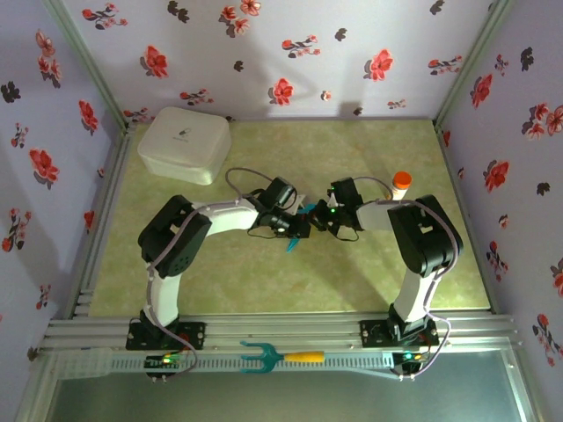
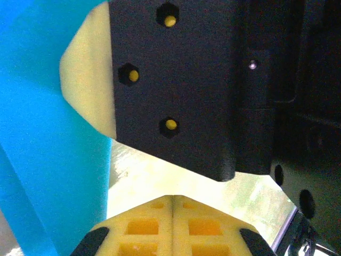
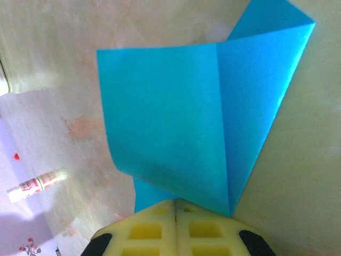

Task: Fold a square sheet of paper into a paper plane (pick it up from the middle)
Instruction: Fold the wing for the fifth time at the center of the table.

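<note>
**A:** What is the sheet of paper [image 3: 176, 112] like?

**B:** Thin, matte teal, folded on one sharp, straight crease. One flap curls softly and the other ends in a crisp corner.

**A:** Where is it, and which way does it run?

**B:** Over the middle of the mottled green table [image 1: 264, 281], between the wrists. The right gripper [image 3: 175, 205] pinches its edge with blocky yellow fingers, and the crease runs straight away from them. The left gripper [image 2: 173, 201] is closed beside it. I can't tell whether it grips the paper.
</note>
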Action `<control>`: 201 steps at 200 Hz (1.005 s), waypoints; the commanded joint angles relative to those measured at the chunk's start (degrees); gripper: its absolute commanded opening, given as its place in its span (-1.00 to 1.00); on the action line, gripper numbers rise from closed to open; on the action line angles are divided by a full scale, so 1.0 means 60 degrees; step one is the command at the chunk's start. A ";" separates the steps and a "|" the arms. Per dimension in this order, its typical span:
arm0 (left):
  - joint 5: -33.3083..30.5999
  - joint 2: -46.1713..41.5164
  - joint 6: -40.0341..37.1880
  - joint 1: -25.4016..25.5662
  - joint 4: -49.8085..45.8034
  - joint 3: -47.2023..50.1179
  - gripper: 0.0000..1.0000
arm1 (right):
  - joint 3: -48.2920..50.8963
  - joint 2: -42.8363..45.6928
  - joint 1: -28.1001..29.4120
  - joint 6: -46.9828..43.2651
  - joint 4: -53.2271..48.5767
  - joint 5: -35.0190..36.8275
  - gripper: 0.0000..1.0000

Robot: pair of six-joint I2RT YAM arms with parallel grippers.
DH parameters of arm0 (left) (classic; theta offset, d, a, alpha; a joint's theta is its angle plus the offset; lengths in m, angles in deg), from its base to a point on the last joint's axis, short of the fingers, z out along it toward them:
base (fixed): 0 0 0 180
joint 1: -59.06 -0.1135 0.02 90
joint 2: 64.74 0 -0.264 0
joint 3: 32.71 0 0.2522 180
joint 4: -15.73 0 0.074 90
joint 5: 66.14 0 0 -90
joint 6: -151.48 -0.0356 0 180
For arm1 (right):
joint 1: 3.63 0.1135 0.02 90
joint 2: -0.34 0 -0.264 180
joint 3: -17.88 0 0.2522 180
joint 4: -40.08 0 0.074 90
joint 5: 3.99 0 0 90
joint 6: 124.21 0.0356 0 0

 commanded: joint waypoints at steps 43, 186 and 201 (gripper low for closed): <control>-0.0351 0.0212 -0.0295 -0.0068 -0.0321 0.0250 -1.00 | 0.0341 -0.0295 0.0026 -0.0069 -0.0871 0.0798 -0.96; -0.0045 0.0072 0.0019 -0.0065 -0.0472 0.0889 -1.00 | 0.0279 -0.0382 0.0023 -0.0336 -0.1237 0.0988 -0.96; -0.0044 0.0009 0.0117 -0.0067 -0.0524 0.1039 -1.00 | 0.0279 -0.0365 0.0030 -0.0366 -0.1277 0.1027 -0.96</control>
